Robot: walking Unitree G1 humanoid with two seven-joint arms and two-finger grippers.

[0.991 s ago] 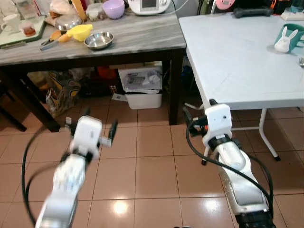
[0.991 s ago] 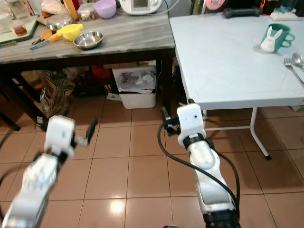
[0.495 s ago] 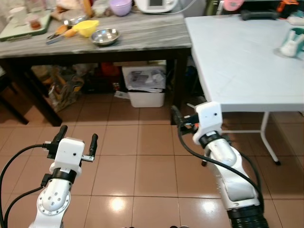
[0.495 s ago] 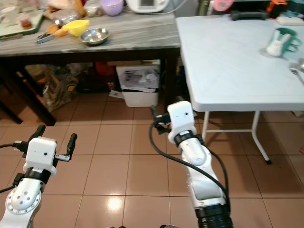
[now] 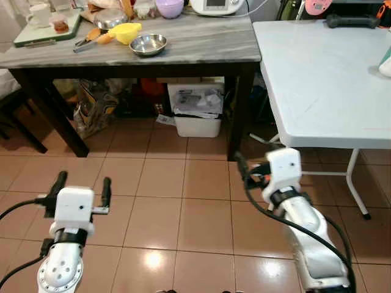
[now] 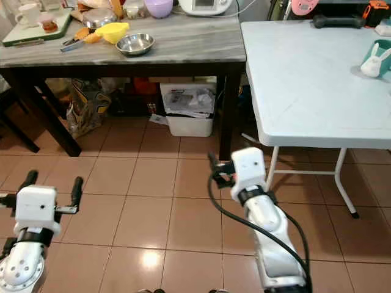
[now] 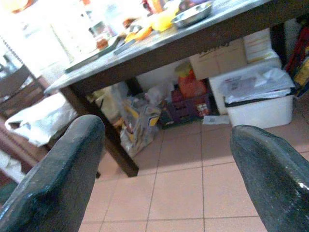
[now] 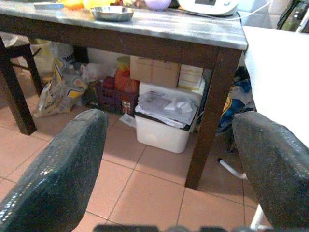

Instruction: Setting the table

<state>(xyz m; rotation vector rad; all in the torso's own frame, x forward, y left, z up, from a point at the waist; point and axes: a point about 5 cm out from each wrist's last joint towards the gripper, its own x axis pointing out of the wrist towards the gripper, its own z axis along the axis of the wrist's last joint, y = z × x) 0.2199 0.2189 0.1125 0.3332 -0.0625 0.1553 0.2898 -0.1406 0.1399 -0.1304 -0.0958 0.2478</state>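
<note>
Fingers spread apart on your left gripper [image 5: 82, 185] and right gripper [image 8: 166, 159], both empty above tiled floor [image 5: 183, 213], facing the grey table [image 5: 201, 46].

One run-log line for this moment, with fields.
phase: approach | left tool: open, empty, over floor | right tool: open, empty | steel bowl: on marble table

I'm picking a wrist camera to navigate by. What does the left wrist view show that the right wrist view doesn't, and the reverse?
Left wrist view alone: a dark chair draped with white cloth, and the green tray. Right wrist view alone: the white folding table and a white appliance. Both: the marble-topped table, steel bowl, white bin and patterned bag beneath.
</note>
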